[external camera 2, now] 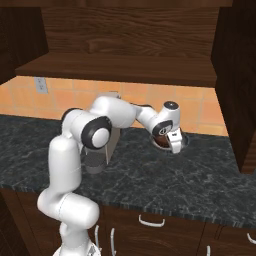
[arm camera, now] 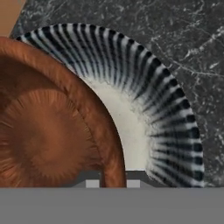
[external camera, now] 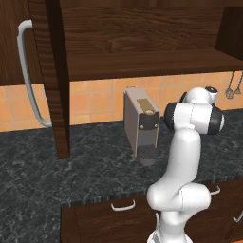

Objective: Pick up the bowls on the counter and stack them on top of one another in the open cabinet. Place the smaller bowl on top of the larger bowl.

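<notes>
Bowls sit together on the counter [external camera 2: 150, 175] at the right, close to the orange tiled wall [external camera 2: 210, 107]. In the hand view a reddish-brown bowl [arm camera: 48, 131] lies inside a wider bowl [arm camera: 166, 113] with a pale inside and dark and white stripes round its rim. The gripper [arm camera: 113, 177] is clenched on the rim of the reddish-brown bowl, one fingertip [arm camera: 89, 179] inside that rim and the other outside it, over the pale inside of the striped bowl. In the right base view the white arm [external camera 2: 115, 112] reaches across to the right, its hand tipped down into the bowls by the wall. A grey coffee machine [external camera: 141, 121] stands on the counter to the left of the bowls. Above, the open cabinet [external camera: 142, 59] shows a bare dark wooden shelf, and its door [external camera: 52, 76] with a long curved grey handle [external camera: 28, 76] stands swung out at the left. Brown drawers [external camera 2: 165, 225] run below the counter's front edge.
</notes>
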{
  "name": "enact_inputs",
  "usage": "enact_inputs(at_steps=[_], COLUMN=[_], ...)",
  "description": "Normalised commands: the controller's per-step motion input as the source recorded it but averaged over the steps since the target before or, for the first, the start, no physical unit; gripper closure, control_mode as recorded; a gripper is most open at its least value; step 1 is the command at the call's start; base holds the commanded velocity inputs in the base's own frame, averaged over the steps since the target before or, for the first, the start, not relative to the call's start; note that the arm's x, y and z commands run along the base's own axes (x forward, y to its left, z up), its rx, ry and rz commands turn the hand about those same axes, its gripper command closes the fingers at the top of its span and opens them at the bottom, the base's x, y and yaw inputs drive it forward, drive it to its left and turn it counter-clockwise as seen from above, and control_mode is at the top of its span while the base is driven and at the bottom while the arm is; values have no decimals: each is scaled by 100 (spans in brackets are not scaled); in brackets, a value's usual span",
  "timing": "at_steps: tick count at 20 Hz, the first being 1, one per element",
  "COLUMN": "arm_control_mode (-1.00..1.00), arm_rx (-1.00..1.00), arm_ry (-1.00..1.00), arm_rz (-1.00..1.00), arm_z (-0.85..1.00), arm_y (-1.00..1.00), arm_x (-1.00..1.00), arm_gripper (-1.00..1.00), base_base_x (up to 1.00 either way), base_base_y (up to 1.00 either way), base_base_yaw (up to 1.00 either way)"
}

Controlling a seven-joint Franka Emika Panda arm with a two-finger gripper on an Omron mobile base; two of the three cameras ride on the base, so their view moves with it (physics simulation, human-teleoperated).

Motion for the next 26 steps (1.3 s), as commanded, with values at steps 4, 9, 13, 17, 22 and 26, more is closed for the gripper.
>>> enact_inputs(at_steps=[4, 9, 13, 17, 22, 26], arm_control_mode=[-100, -100, -100, -100, -100, -100], arm_rx=[0, 0, 0, 0, 0, -3], arm_ry=[0, 0, 0, -4, -6, 0], arm_rz=[0, 0, 0, 0, 0, 10], arm_z=[-3, 0, 0, 4, 43, 19], arm_y=[0, 0, 0, 0, -3, -8], arm_x=[18, 0, 0, 0, -2, -59], arm_gripper=[100, -100, -100, -100, -100, -100], base_base_x=[0, 0, 0, 0, 0, 0], base_base_y=[0, 0, 0, 0, 0, 0], base_base_yaw=[0, 0, 0, 0, 0, 0])
